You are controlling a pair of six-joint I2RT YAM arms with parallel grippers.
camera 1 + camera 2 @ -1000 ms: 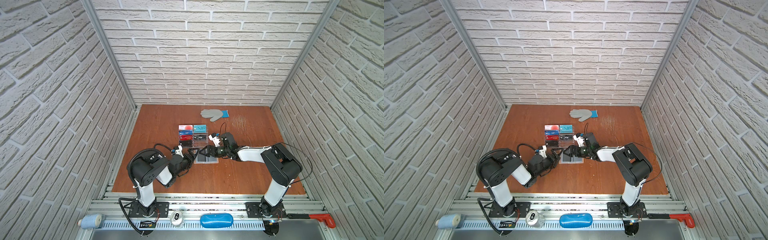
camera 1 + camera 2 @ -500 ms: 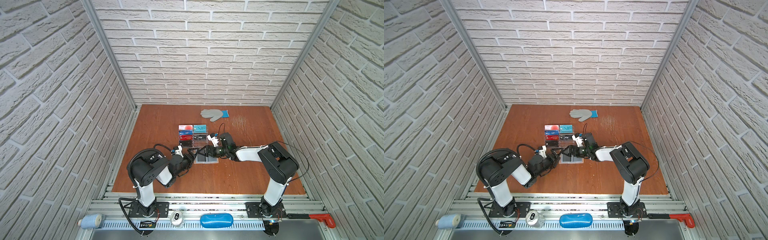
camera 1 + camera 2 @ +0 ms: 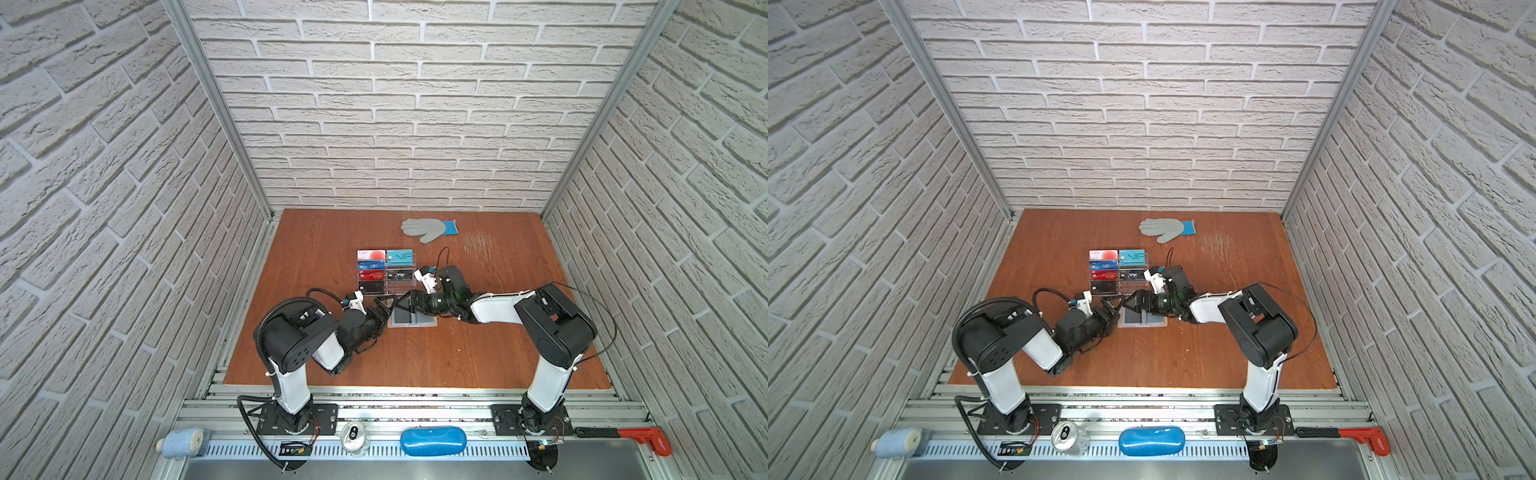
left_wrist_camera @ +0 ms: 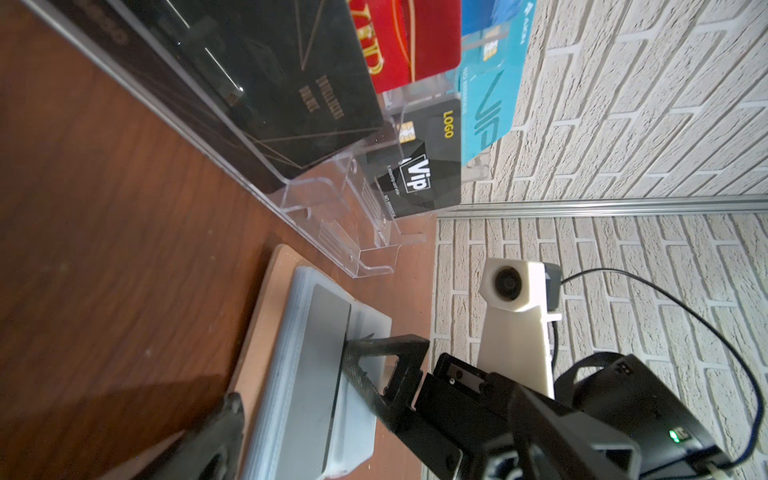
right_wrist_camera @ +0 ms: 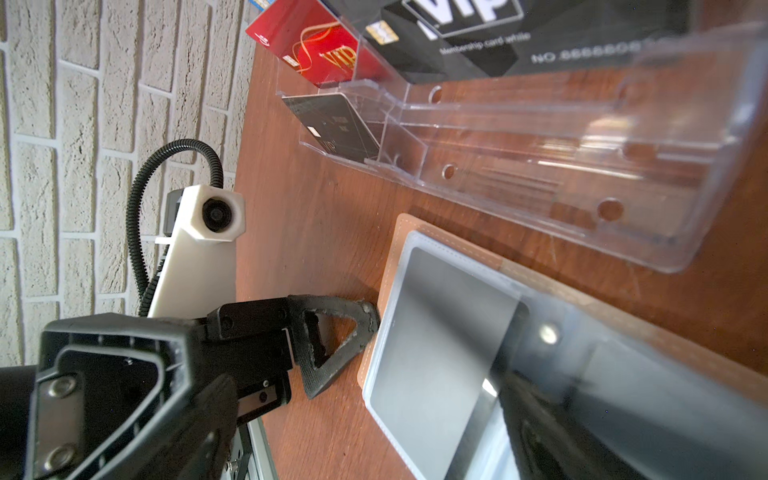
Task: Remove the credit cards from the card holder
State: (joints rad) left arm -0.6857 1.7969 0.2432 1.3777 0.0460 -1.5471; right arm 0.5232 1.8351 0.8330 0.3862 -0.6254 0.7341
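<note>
The card holder (image 3: 415,322) (image 3: 1148,322) lies open and flat on the table, tan outside with grey-blue sleeve pages. In the wrist views a grey rectangle (image 4: 324,374) (image 5: 440,332) shows inside its top sleeve. Several credit cards (image 3: 376,266) stand in a clear acrylic stand (image 3: 401,284) just behind it. My left gripper (image 3: 384,308) (image 4: 365,457) is open at the holder's left edge, one fingertip (image 5: 370,320) touching the tan rim. My right gripper (image 3: 405,306) (image 5: 386,436) is open over the holder, one fingertip (image 4: 353,345) on the top sleeve.
A grey glove (image 3: 428,228) with a blue cuff lies at the back of the table. On the front rail sit a blue case (image 3: 432,441), a can (image 3: 352,434), a paper roll (image 3: 183,440) and a red clamp (image 3: 644,436). Brick walls close in three sides.
My right gripper has edged a little leftward over the card holder. The left arm has stayed put, and both grippers remain open.
</note>
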